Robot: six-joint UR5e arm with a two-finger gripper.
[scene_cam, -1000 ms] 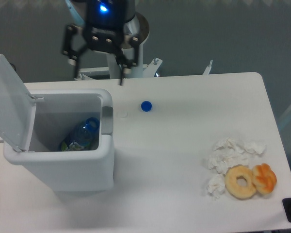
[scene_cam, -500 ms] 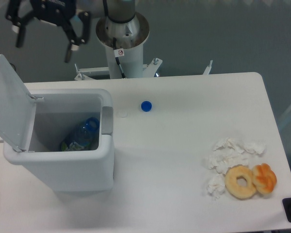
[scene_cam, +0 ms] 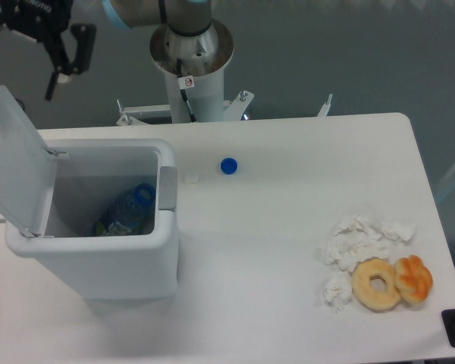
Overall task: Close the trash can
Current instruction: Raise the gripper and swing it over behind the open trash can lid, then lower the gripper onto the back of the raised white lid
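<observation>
Large boxy white plastic trash can point(scene_cam: 98, 254) sits at the left of the white tabletop point(scene_cam: 288, 250), flat hinged lid point(scene_cam: 15, 163) standing open, plastic bottle point(scene_cam: 129, 212) inside. Black two-finger tool point(scene_cam: 19, 57) hangs above the lid, partly out of frame, fingers apart, gripping nothing. Small blue cap point(scene_cam: 228, 165) lies right of the can.

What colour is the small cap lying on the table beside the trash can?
Blue. The cap shows clearly in the fixed camera view, on the white table right of the trash can.

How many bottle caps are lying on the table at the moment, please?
2: a blue cap near the table's back middle, and a white cap left of it, beside the trash can.
</observation>
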